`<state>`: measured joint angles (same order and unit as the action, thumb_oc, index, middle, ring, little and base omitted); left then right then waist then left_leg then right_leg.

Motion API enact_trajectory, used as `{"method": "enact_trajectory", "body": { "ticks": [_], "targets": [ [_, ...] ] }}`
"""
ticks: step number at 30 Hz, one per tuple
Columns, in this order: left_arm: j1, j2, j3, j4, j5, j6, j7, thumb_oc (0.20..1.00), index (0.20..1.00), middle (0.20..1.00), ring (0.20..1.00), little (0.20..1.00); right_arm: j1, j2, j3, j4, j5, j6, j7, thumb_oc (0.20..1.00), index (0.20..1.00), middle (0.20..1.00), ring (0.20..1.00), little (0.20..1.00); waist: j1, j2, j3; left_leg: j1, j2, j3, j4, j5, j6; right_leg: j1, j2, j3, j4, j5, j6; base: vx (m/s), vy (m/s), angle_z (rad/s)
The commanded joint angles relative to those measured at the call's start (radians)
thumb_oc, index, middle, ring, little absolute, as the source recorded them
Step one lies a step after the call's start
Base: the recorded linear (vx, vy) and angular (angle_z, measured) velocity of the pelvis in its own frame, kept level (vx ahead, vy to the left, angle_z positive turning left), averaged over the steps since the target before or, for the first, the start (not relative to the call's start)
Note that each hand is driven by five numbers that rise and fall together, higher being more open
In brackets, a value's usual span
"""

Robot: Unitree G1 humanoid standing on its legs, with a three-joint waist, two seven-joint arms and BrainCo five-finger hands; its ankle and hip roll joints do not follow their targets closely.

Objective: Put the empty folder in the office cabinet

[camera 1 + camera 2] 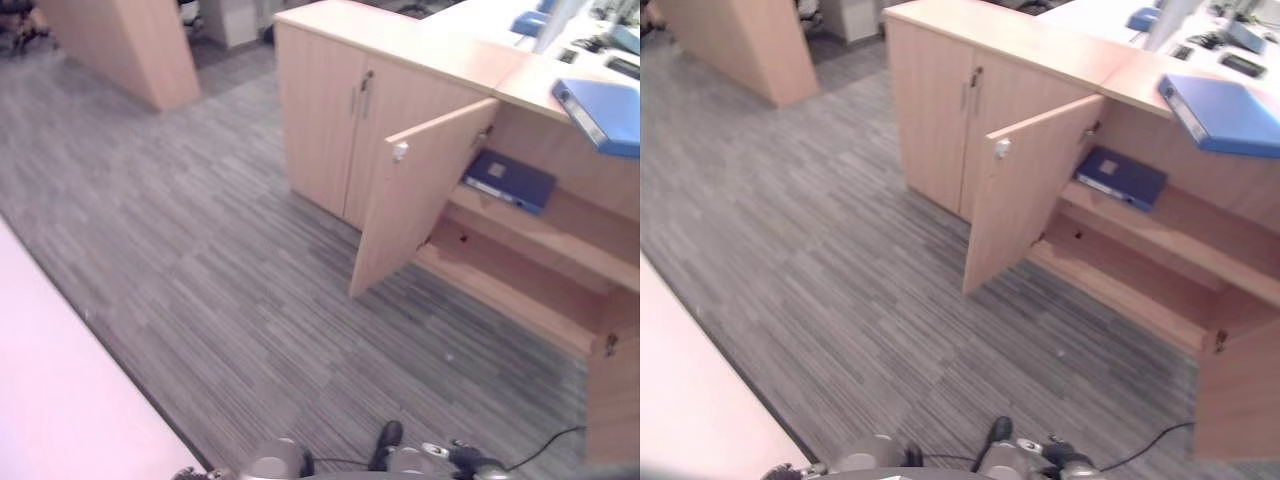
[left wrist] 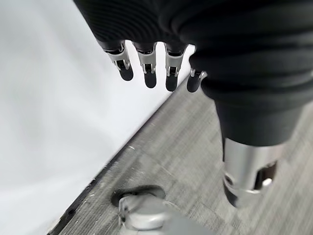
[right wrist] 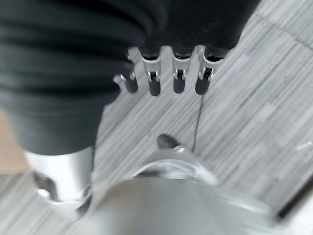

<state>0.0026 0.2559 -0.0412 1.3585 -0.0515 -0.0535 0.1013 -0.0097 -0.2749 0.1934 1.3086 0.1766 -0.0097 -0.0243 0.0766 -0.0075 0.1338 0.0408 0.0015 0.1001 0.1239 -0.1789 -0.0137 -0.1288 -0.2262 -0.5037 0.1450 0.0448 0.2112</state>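
Observation:
The office cabinet (image 1: 560, 265) stands at the right with its left door (image 1: 415, 195) swung open toward me. A dark blue folder (image 1: 510, 180) lies on its upper shelf inside. On the cabinet's top, at the far right, rests a lighter blue folder (image 1: 600, 112), partly over the edge. My left hand (image 2: 146, 73) hangs above the grey carpet beside a white table edge, fingers relaxed and holding nothing. My right hand (image 3: 178, 81) hangs over the carpet too, with straight fingers and nothing in it. Both hands are far from the folders.
A closed two-door cabinet (image 1: 330, 130) joins the open one on its left. The second open door (image 1: 612, 400) juts out at the lower right. A white table (image 1: 60, 400) fills the lower left. A wooden partition (image 1: 130, 50) stands at the back left.

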Motion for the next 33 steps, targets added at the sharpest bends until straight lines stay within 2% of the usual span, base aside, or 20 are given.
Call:
{"method": "enact_trajectory", "body": {
  "ticks": [1, 3, 5, 6, 7, 8, 9, 10, 11, 12, 13, 14, 16, 17, 18, 20, 26, 27, 31, 33],
  "targets": [
    [0.028, 0.018, -0.049, -0.005, 0.037, -0.009, 0.005, 1.0, 1.0, 1.0, 1.0, 1.0, -0.073, 0.0, -0.005, 0.063, 0.0, -0.017, -0.007, 1.0, 1.0, 1.0, 1.0, 1.0, 0.036, -0.032, -0.006, 0.17, 0.07, 0.04, -0.19, 0.046, -0.02, 0.045, 0.077, 0.008, -0.18, 0.111, -0.052, 0.19, -0.21, 0.6],
    [0.009, 0.015, -0.078, -0.017, 0.043, -0.012, 0.002, 1.0, 1.0, 1.0, 1.0, 1.0, -0.078, -0.006, -0.002, 0.062, 0.007, -0.02, -0.009, 1.0, 1.0, 1.0, 1.0, 1.0, 0.018, -0.029, -0.011, 0.161, 0.128, 0.036, -0.155, 0.039, -0.04, 0.04, 0.099, 0.021, -0.15, 0.069, -0.072, 0.18, -0.248, 0.33],
    [-0.014, 0.012, -0.104, -0.036, 0.038, -0.016, 0.0, 1.0, 1.0, 1.0, 1.0, 1.0, -0.084, -0.019, -0.004, 0.063, 0.016, -0.022, -0.013, 1.0, 1.0, 1.0, 1.0, 1.0, 0.006, -0.029, -0.004, 0.139, 0.166, 0.037, -0.091, 0.036, -0.048, 0.042, 0.112, 0.026, -0.118, 0.034, -0.092, 0.18, -0.291, 0.11],
    [-0.033, 0.008, -0.133, -0.061, 0.039, -0.02, -0.002, 1.0, 1.0, 1.0, 1.0, 1.0, -0.091, -0.031, -0.001, 0.064, 0.02, -0.024, -0.018, 1.0, 1.0, 1.0, 1.0, 1.0, 0.001, -0.036, 0.001, 0.115, 0.195, 0.042, -0.011, 0.047, -0.057, 0.06, 0.121, 0.019, -0.109, 0.011, -0.111, 0.25, -0.354, 0.16],
    [-0.047, 0.006, -0.163, -0.102, 0.043, -0.028, -0.003, 1.0, 1.0, 1.0, 1.0, 1.0, -0.102, -0.044, 0.006, 0.061, 0.016, -0.025, -0.022, 1.0, 1.0, 1.0, 1.0, 1.0, 0.004, -0.034, 0.01, 0.088, 0.2, 0.028, 0.071, 0.097, -0.058, 0.079, 0.14, 0.021, -0.102, -0.017, -0.13, 0.2, -0.276, 0.14],
    [-0.047, 0.006, -0.164, -0.102, 0.043, -0.027, -0.003, 1.0, 1.0, 1.0, 1.0, 1.0, -0.102, -0.045, 0.006, 0.061, 0.016, -0.025, -0.021, 1.0, 1.0, 1.0, 1.0, 1.0, 0.004, -0.033, 0.011, 0.086, 0.201, 0.027, 0.074, 0.096, -0.058, 0.079, 0.14, 0.02, -0.102, -0.018, -0.13, 0.25, -0.162, -0.01],
    [-0.058, 0.009, -0.194, -0.146, 0.052, -0.035, -0.008, 1.0, 1.0, 1.0, 1.0, 1.0, -0.11, -0.064, 0.01, 0.06, 0.005, -0.021, -0.018, 1.0, 1.0, 1.0, 1.0, 1.0, 0.012, -0.033, 0.014, 0.026, 0.128, -0.043, 0.083, 0.074, -0.038, 0.101, 0.147, 0.047, -0.102, -0.047, -0.138, 0.16, -0.055, -0.14],
    [-0.058, 0.009, -0.194, -0.147, 0.052, -0.034, -0.008, 1.0, 1.0, 1.0, 1.0, 1.0, -0.11, -0.064, 0.01, 0.06, 0.005, -0.021, -0.018, 1.0, 1.0, 1.0, 1.0, 1.0, 0.013, -0.033, 0.014, 0.027, 0.127, -0.042, 0.082, 0.074, -0.037, 0.101, 0.147, 0.047, -0.102, -0.047, -0.138, 0.21, -0.047, -0.39],
    [-0.061, 0.011, -0.198, -0.163, 0.049, -0.037, -0.011, 1.0, 1.0, 1.0, 1.0, 1.0, -0.111, -0.07, 0.012, 0.062, -0.003, -0.02, -0.018, 1.0, 1.0, 1.0, 1.0, 1.0, 0.015, -0.038, 0.013, 0.008, 0.108, -0.042, 0.056, 0.05, -0.031, 0.107, 0.14, 0.051, -0.104, -0.056, -0.134, 0.08, 0.022, -0.26],
    [-0.059, 0.017, -0.205, -0.188, 0.048, -0.037, -0.018, 1.0, 1.0, 1.0, 1.0, 1.0, -0.114, -0.075, 0.014, 0.065, -0.014, -0.017, -0.017, 1.0, 1.0, 1.0, 1.0, 1.0, 0.025, -0.051, 0.024, -0.069, 0.065, -0.038, 0.039, 0.092, -0.023, 0.117, 0.125, 0.055, -0.113, -0.047, -0.146, 0.16, 0.035, -0.2],
    [-0.058, 0.023, -0.211, -0.199, 0.053, -0.037, -0.019, 1.0, 1.0, 1.0, 1.0, 1.0, -0.116, -0.075, 0.021, 0.068, -0.023, -0.014, -0.018, 1.0, 1.0, 1.0, 1.0, 1.0, 0.047, -0.049, 0.036, -0.144, 0.027, -0.065, 0.008, 0.155, -0.025, 0.144, 0.141, 0.076, -0.13, -0.055, -0.149, 0.39, 0.105, -0.01],
    [-0.053, 0.031, -0.213, -0.212, 0.052, -0.043, -0.025, 1.0, 1.0, 1.0, 1.0, 1.0, -0.121, -0.068, 0.036, 0.076, -0.039, -0.016, -0.025, 1.0, 1.0, 1.0, 1.0, 1.0, 0.097, -0.03, 0.051, -0.25, -0.017, -0.127, -0.102, 0.29, -0.034, 0.211, 0.182, 0.131, -0.152, -0.082, -0.153, 0.44, 0.13, -0.07],
    [-0.052, 0.03, -0.212, -0.209, 0.051, -0.044, -0.027, 1.0, 1.0, 1.0, 1.0, 1.0, -0.122, -0.065, 0.037, 0.076, -0.041, -0.017, -0.025, 1.0, 1.0, 1.0, 1.0, 1.0, 0.11, -0.025, 0.053, -0.267, -0.025, -0.135, -0.123, 0.306, -0.034, 0.228, 0.185, 0.147, -0.154, -0.092, -0.155, 0.27, 0.105, -0.4],
    [-0.051, 0.028, -0.211, -0.201, 0.048, -0.044, -0.029, 1.0, 1.0, 1.0, 1.0, 1.0, -0.125, -0.061, 0.038, 0.076, -0.043, -0.018, -0.027, 1.0, 1.0, 1.0, 1.0, 1.0, 0.121, -0.018, 0.052, -0.288, -0.035, -0.152, -0.129, 0.319, -0.034, 0.24, 0.19, 0.169, -0.155, -0.097, -0.155, 0.25, 0.183, -1.04],
    [-0.041, 0.018, -0.197, -0.174, 0.041, -0.046, -0.029, 1.0, 1.0, 1.0, 1.0, 1.0, -0.123, -0.052, 0.04, 0.074, -0.049, -0.019, -0.021, 1.0, 1.0, 1.0, 1.0, 1.0, 0.127, -0.006, 0.035, -0.236, -0.026, -0.196, -0.166, 0.335, -0.023, 0.255, 0.196, 0.209, -0.145, -0.115, -0.146, 0.24, 0.188, -1.18],
    [-0.042, 0.017, -0.197, -0.174, 0.041, -0.046, -0.029, 1.0, 1.0, 1.0, 1.0, 1.0, -0.123, -0.053, 0.04, 0.074, -0.05, -0.019, -0.021, 1.0, 1.0, 1.0, 1.0, 1.0, 0.126, -0.005, 0.033, -0.24, -0.026, -0.198, -0.166, 0.336, -0.023, 0.252, 0.197, 0.208, -0.146, -0.113, -0.146, 0.17, 0.141, -1.09],
    [-0.03, 0.02, -0.163, -0.119, 0.034, -0.042, -0.022, 1.0, 1.0, 1.0, 1.0, 1.0, -0.097, -0.018, 0.031, 0.064, -0.05, -0.017, -0.011, 1.0, 1.0, 1.0, 1.0, 1.0, 0.118, -0.028, -0.023, -0.171, -0.069, -0.174, -0.129, 0.258, 0.033, 0.263, 0.099, 0.25, -0.132, -0.094, -0.096, 0.25, 0.25, -0.21],
    [-0.03, 0.02, -0.163, -0.119, 0.034, -0.042, -0.022, 1.0, 1.0, 1.0, 1.0, 1.0, -0.096, -0.018, 0.031, 0.064, -0.05, -0.017, -0.011, 1.0, 1.0, 1.0, 1.0, 1.0, 0.119, -0.028, -0.023, -0.172, -0.069, -0.173, -0.129, 0.257, 0.033, 0.262, 0.099, 0.251, -0.132, -0.094, -0.096, 0.17, 0.237, -0.13],
    [-0.026, 0.027, -0.149, -0.112, 0.037, -0.042, -0.02, 1.0, 1.0, 1.0, 1.0, 1.0, -0.098, -0.009, 0.03, 0.054, -0.053, -0.014, -0.002, 1.0, 1.0, 1.0, 1.0, 1.0, 0.12, -0.02, -0.036, -0.142, -0.102, -0.166, -0.134, 0.228, 0.061, 0.24, 0.04, 0.258, -0.091, -0.07, -0.07, 0.14, 0.23, -0.08],
    [-0.022, 0.03, -0.153, -0.116, 0.047, -0.043, -0.023, 1.0, 1.0, 1.0, 1.0, 1.0, -0.099, -0.011, 0.027, 0.043, -0.062, -0.011, 0.001, 1.0, 1.0, 1.0, 1.0, 1.0, 0.116, -0.009, -0.039, -0.123, -0.131, -0.16, -0.133, 0.203, 0.08, 0.227, -0.015, 0.249, -0.042, -0.038, -0.06, 0.13, 0.265, -0.12]
  ]
}}
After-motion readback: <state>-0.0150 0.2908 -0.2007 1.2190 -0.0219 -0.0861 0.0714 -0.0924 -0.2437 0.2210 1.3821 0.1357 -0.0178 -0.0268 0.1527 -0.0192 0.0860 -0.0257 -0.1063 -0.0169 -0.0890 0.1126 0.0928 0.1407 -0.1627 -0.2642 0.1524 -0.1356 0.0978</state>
